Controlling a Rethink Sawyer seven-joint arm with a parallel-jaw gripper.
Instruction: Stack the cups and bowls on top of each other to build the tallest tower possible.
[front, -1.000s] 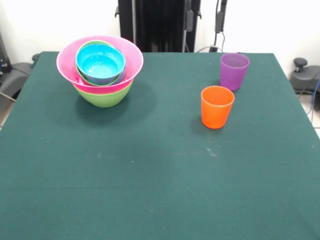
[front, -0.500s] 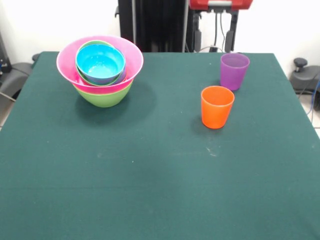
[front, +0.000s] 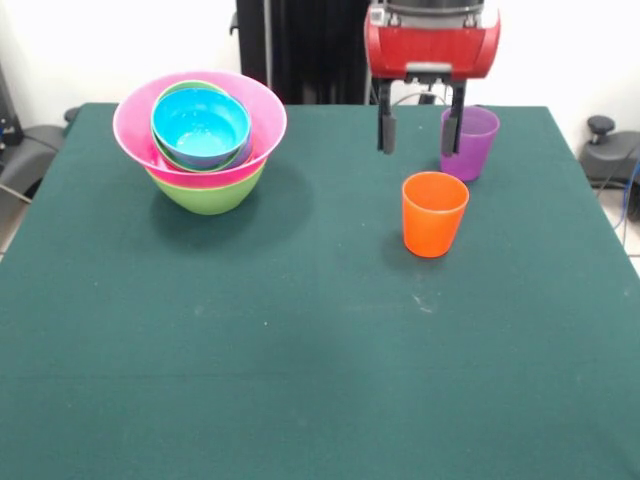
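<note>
My gripper (front: 419, 133) hangs open and empty from the top of the front view, above and just behind the orange cup (front: 434, 214). Its finger on the right of the view overlaps the purple cup (front: 470, 141), which stands upright beyond the orange one. The tower stands at the far left: a lime green bowl (front: 208, 192) at the base, a huge pink bowl (front: 200, 135) in it, and smaller bowls nested inside with a cyan bowl (front: 200, 124) on top.
The green table (front: 300, 340) spreads wide in front of the cups and tower. The robot's black pedestal (front: 315, 50) stands behind the far edge.
The gripper has come down into view from the top edge, lowering toward the two cups. The cups and the tower have not moved.
</note>
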